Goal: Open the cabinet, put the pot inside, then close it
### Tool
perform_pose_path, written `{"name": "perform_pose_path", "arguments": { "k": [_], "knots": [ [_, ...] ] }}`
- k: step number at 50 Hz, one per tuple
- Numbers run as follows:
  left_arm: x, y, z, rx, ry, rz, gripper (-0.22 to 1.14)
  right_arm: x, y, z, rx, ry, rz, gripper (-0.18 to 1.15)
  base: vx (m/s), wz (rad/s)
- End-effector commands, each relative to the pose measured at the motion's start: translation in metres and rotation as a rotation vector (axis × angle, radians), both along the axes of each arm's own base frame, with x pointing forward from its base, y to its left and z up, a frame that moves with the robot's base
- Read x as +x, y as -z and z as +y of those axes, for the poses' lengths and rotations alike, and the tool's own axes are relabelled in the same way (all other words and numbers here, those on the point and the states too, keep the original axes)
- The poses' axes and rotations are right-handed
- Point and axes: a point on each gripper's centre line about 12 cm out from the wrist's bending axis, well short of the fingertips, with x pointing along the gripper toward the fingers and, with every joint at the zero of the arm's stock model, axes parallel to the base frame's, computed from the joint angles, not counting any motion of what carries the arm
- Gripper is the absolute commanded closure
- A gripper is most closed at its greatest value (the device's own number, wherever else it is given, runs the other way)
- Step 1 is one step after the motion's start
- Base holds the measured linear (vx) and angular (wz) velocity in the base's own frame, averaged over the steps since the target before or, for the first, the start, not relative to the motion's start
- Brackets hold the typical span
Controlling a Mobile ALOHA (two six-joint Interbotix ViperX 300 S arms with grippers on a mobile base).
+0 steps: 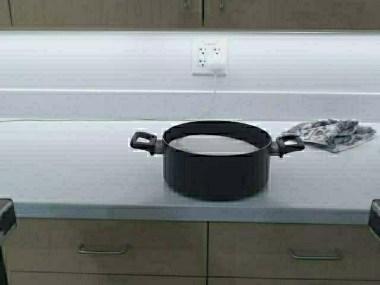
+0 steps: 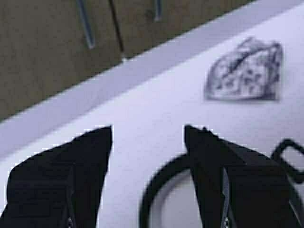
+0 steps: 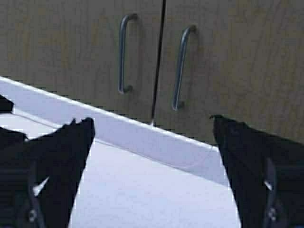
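Observation:
The black pot (image 1: 215,169) stands upright and empty in the middle of the pale countertop (image 1: 71,160), with a loop handle on each side. The cabinet (image 1: 119,13) hangs above at the top edge, both doors shut. In the right wrist view its two doors (image 3: 228,61) meet at a dark seam, each with a steel handle (image 3: 124,52). My left gripper (image 2: 147,129) is open and empty, and the pot's rim (image 2: 161,183) curves between its fingers. My right gripper (image 3: 152,119) is open and empty, facing the cabinet doors. Both grippers are out of the high view.
A crumpled patterned cloth (image 1: 329,133) lies on the counter right of the pot; it also shows in the left wrist view (image 2: 244,71). A wall outlet (image 1: 209,57) with a white cord is behind the pot. Base drawers (image 1: 107,249) with handles are below the counter edge.

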Motion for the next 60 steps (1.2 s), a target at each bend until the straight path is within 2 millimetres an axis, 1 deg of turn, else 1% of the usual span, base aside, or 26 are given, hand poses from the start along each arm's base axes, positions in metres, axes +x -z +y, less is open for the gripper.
{"name": "perform_pose_path", "arguments": {
  "k": [1, 5, 6, 11, 16, 20, 24, 30, 36, 42, 46, 52, 57, 60],
  "knots": [
    [0.011, -0.013, -0.022, -0.111, -0.009, -0.056, 0.09, 0.021, 0.0, 0.013, 0.079, 0.088, -0.005, -0.07, 0.0, 0.0],
    [0.019, -0.012, -0.022, -0.234, -0.098, -0.069, 0.09, 0.029, 0.0, 0.023, 0.101, 0.145, 0.014, -0.07, 0.0, 0.0],
    [0.021, -0.01, -0.022, -0.242, -0.118, -0.075, 0.09, 0.031, -0.001, 0.026, 0.103, 0.157, 0.015, -0.07, 0.0, 0.0],
    [0.026, -0.001, -0.025, -0.23, -0.222, -0.114, 0.09, 0.04, -0.007, 0.037, 0.1, 0.207, 0.013, -0.07, 0.0, 0.0],
    [0.029, 0.006, -0.029, -0.19, -0.342, -0.167, 0.09, 0.054, -0.016, 0.044, 0.141, 0.25, 0.024, -0.07, 0.0, 0.0],
    [0.035, 0.009, -0.031, -0.245, -0.423, -0.15, 0.08, 0.067, -0.024, 0.05, 0.197, 0.274, 0.033, -0.07, 0.0, 0.0],
    [0.04, 0.01, -0.036, -0.271, -0.418, -0.138, 0.08, 0.076, -0.032, 0.056, 0.218, 0.275, 0.027, -0.07, 0.0, 0.0],
    [0.042, 0.01, -0.043, -0.275, -0.375, -0.167, 0.08, 0.087, -0.044, 0.062, 0.219, 0.256, 0.03, -0.07, 0.0, 0.0],
    [0.046, 0.012, -0.047, -0.299, -0.372, -0.2, 0.07, 0.101, -0.043, 0.06, 0.197, 0.265, 0.042, -0.07, 0.0, 0.0],
    [0.054, 0.016, -0.049, -0.34, -0.389, -0.199, 0.04, 0.109, -0.041, 0.056, 0.194, 0.281, 0.045, -0.07, 0.0, 0.0],
    [0.063, 0.023, -0.048, -0.348, -0.404, -0.19, 0.01, 0.115, -0.038, 0.053, 0.187, 0.294, 0.046, -0.07, 0.0, 0.0],
    [0.081, 0.031, -0.045, -0.356, -0.432, -0.19, -0.03, 0.125, -0.041, 0.05, 0.184, 0.309, 0.035, -0.07, 0.0, 0.0],
    [0.094, 0.03, -0.043, -0.371, -0.454, -0.204, -0.03, 0.134, -0.04, 0.052, 0.171, 0.315, 0.028, -0.07, 0.0, 0.0],
    [0.101, 0.029, -0.045, -0.38, -0.457, -0.212, -0.03, 0.138, -0.036, 0.054, 0.165, 0.322, 0.025, -0.07, 0.0, 0.0]
  ]
}}
